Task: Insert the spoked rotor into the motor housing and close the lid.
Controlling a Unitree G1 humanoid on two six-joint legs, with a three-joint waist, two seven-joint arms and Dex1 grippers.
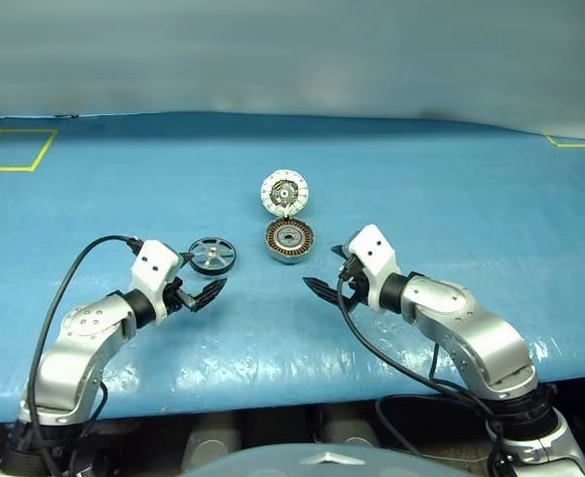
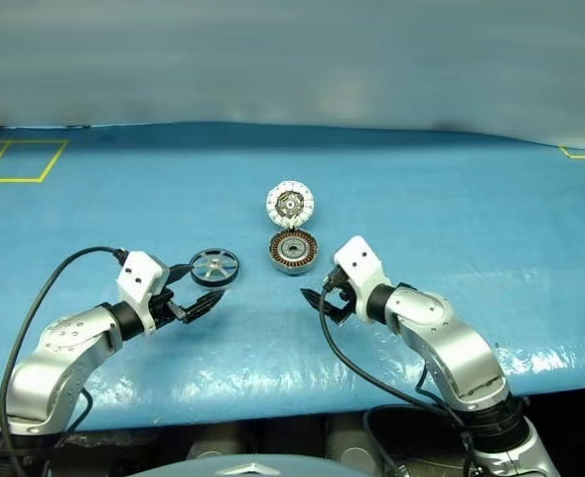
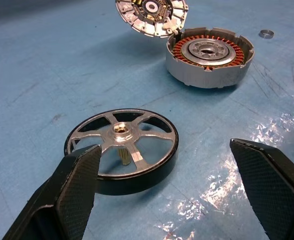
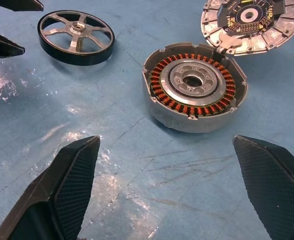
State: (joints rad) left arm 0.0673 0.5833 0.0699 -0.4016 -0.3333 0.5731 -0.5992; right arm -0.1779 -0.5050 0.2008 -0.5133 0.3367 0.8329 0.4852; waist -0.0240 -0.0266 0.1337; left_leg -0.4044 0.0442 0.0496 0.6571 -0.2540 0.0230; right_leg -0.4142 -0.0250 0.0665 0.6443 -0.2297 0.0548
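Motor parts on blue table [image 1: 471, 199]; both grippers spread, empty.
Motor housing [image 1: 290, 240] central, lid [image 1: 284, 192] hinged open behind it; spoked rotor [image 1: 213, 255] lies left of housing; left gripper [image 1: 209, 294] near rotor; right gripper [image 1: 317, 288] just before housing.

On the table [image 1: 451, 199]: motor housing [image 1: 290, 240] near the middle, sitting flat with its open side up. The lid [image 1: 284, 193] lies just behind it, swung open, joined to it at the hinge on the housing's far edge. The spoked rotor [image 1: 212, 255] lies flat to the left of the housing, apart from it, a little nearer the front edge. Left gripper [image 1: 211, 291] sits just in front of the rotor, not touching. Right gripper [image 1: 318, 288] is in front and slightly right of the housing, also apart. A small ring [image 3: 266, 33] lies on the table to the right of the housing.
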